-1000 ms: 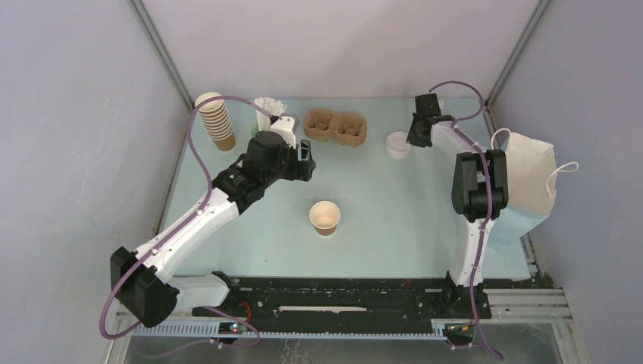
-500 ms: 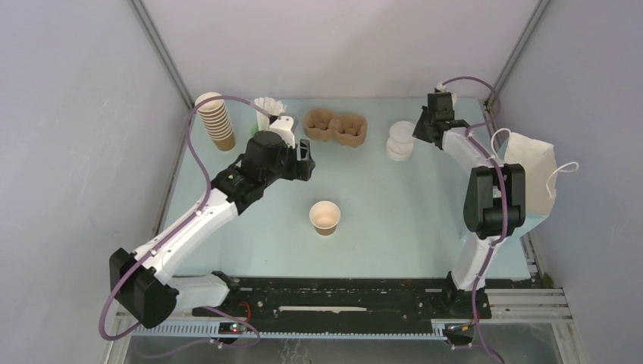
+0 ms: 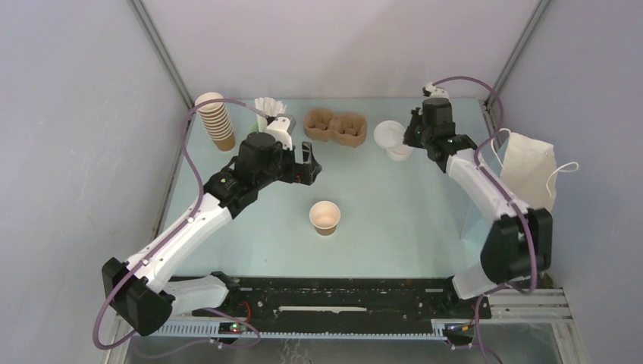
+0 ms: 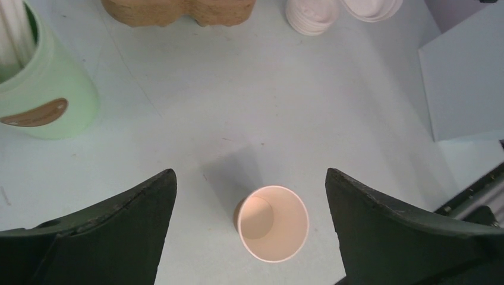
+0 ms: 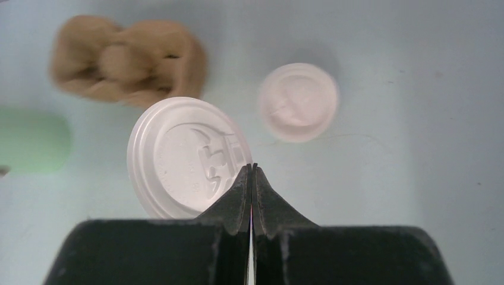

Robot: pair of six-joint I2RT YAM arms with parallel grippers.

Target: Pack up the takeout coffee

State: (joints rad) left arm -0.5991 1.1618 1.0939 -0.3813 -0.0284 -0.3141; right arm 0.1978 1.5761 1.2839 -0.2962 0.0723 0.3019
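A small brown paper cup [image 3: 324, 218] stands open, with no lid on it, mid-table; no lidded cup shows in any view. My left gripper [image 3: 307, 163] is open and empty, hovering behind and above that cup, which sits between its fingers in the left wrist view [image 4: 273, 223]. My right gripper [image 3: 410, 133] is shut on the edge of a round white lid [image 3: 389, 133] and holds it in the air left of the lid stack [image 3: 399, 150]. In the right wrist view the lid [image 5: 187, 157] sticks out left of the closed tips [image 5: 252, 169].
A brown pulp carrier [image 3: 336, 127] lies at the back centre. A mint-green cup of white straws [image 3: 265, 112] and a tall stack of lidless brown cups [image 3: 217, 121] stand back left. A white paper bag [image 3: 531, 171] stands at the right edge.
My right gripper has lifted one lid off the stack and carried it a little to the left, its arm swinging round. My left arm has edged slightly forward.
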